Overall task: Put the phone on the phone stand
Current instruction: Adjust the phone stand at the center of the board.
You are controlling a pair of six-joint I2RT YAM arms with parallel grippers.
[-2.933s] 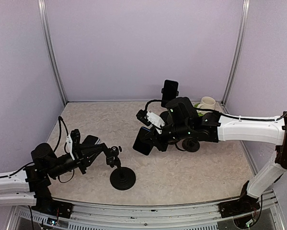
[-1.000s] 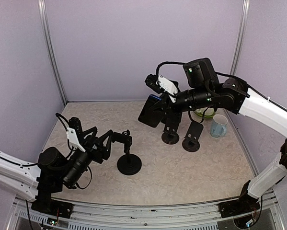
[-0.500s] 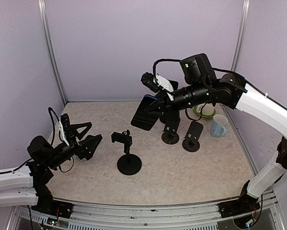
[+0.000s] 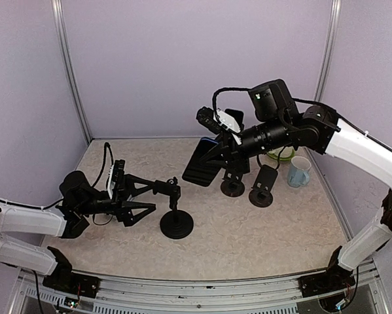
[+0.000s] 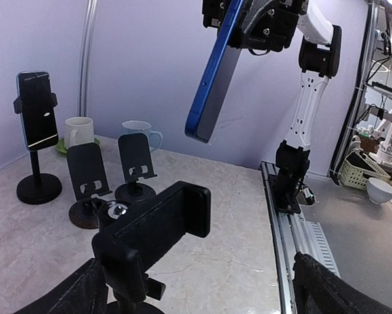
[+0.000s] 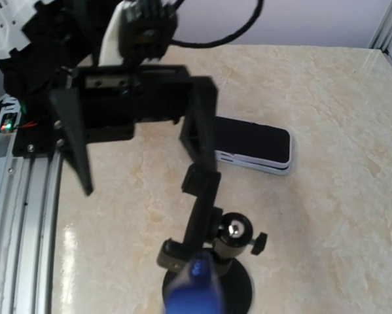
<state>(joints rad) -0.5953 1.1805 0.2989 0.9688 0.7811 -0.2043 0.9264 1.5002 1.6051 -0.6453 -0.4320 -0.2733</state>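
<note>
The phone [image 4: 202,165] is hanging in the air above the phone stand [image 4: 175,209] and off toward its far right side, well apart from the clamp. The right fingers [image 4: 216,142] are gripping its upper end, so the long blue body is slanting down freely below them. It is looking like a stiff, thin slab with smooth faces and a slick rim. I am judging it fairly light yet dense, prone to slipping or swinging when pinched at one end only, and liable to crack if it is dropping onto the tabletop [image 4: 261,235]. A hold near the top is seeming sensible, since that is leaving the lower end and the long edges bare for the clamp's arms to receive. The left fingers [image 5: 68,294] are spreading wide open and holding nothing, just beside the phone stand on its near left side, not touching it as far as the wrist view is showing. The stand is therefore standing unbraced, and a sideways nudge from the phone may tip or turn it.
</note>
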